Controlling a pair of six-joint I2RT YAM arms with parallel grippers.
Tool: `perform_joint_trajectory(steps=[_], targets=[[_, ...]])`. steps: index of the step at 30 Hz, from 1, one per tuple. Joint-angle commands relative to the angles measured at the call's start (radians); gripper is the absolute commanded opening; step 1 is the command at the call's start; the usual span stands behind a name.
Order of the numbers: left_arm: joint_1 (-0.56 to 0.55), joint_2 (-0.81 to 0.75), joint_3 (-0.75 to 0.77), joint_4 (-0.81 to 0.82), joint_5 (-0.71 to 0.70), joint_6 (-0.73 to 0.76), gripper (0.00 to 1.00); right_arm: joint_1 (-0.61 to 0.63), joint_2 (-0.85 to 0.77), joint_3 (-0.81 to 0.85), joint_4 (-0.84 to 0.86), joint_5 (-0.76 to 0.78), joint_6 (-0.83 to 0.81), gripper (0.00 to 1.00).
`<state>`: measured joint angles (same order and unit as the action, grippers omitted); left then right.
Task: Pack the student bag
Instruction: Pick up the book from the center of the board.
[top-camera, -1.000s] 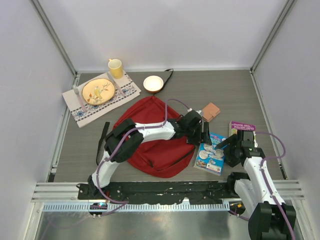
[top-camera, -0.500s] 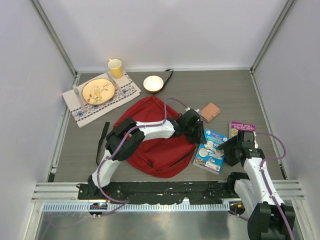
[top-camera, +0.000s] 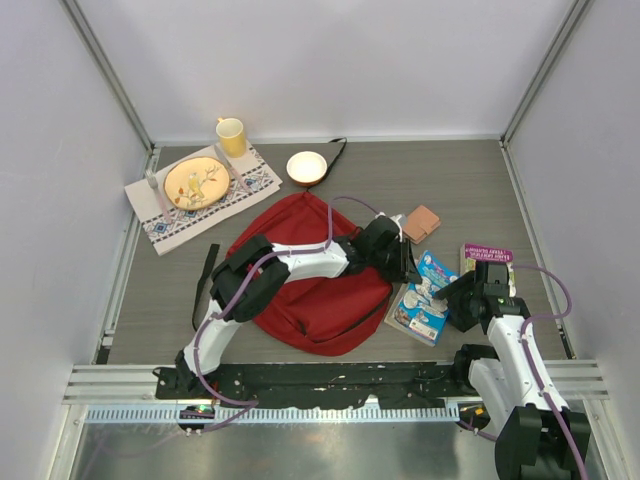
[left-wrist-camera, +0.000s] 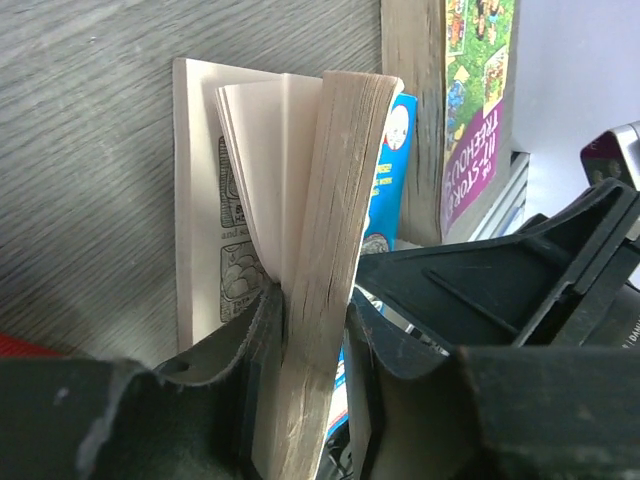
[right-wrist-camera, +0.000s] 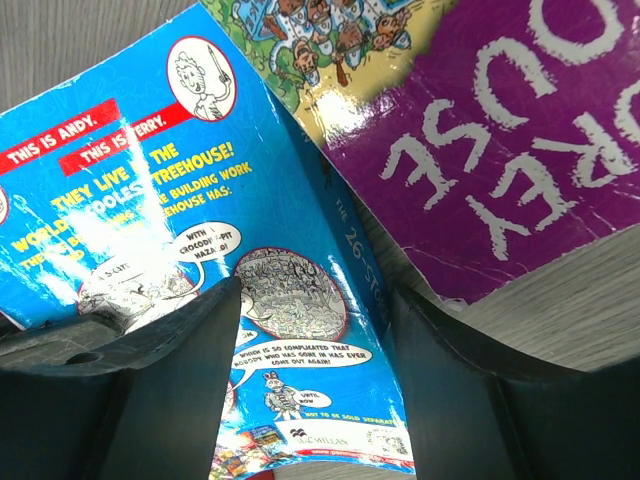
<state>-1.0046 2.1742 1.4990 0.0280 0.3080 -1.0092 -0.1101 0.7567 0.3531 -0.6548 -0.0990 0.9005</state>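
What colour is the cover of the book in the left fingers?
Bright blue with cartoon drawings; the book shows best in the right wrist view.

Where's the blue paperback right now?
The blue paperback sits right of the red backpack, left of the purple book, top view; the left hand grips its pages.

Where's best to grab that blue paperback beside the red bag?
Pinch the blue paperback across its page block at the fore edge, coming from the red bag side: that edge is lifted and thin enough for the left gripper to span.
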Motion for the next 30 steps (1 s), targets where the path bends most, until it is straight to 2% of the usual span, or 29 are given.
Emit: perform_joint_trajectory(steps=[1,2,3,4,7,11,14,24,30], targets=[[-0.042,-0.021,0.009,0.122,0.132,-0.052,0.26,0.006,-0.014,-0.008,0.112,-0.103,0.028,0.65],[-0.042,-0.019,0.012,0.115,0.128,-0.054,0.19,0.006,-0.014,-0.008,0.115,-0.107,0.028,0.65],[-0.04,-0.017,0.013,0.106,0.125,-0.049,0.05,0.006,-0.016,-0.002,0.116,-0.107,0.02,0.65],[-0.04,-0.019,0.015,0.098,0.12,-0.045,0.0,0.006,-0.017,0.006,0.116,-0.107,0.014,0.66],[-0.039,-0.033,0.018,0.078,0.105,-0.028,0.0,0.006,-0.031,0.043,0.112,-0.12,-0.009,0.72],[-0.029,-0.112,0.021,0.05,0.08,0.014,0.0,0.006,-0.052,0.107,0.069,-0.108,-0.052,0.85],[-0.012,-0.169,0.02,0.035,0.071,0.049,0.0,0.006,-0.072,0.167,0.034,-0.079,-0.083,0.89],[0.063,-0.412,-0.04,0.021,0.071,0.123,0.0,0.006,-0.197,0.283,0.04,-0.12,-0.121,0.92],[0.106,-0.539,-0.123,0.05,0.06,0.139,0.0,0.006,-0.189,0.337,0.107,-0.266,-0.155,0.92]])
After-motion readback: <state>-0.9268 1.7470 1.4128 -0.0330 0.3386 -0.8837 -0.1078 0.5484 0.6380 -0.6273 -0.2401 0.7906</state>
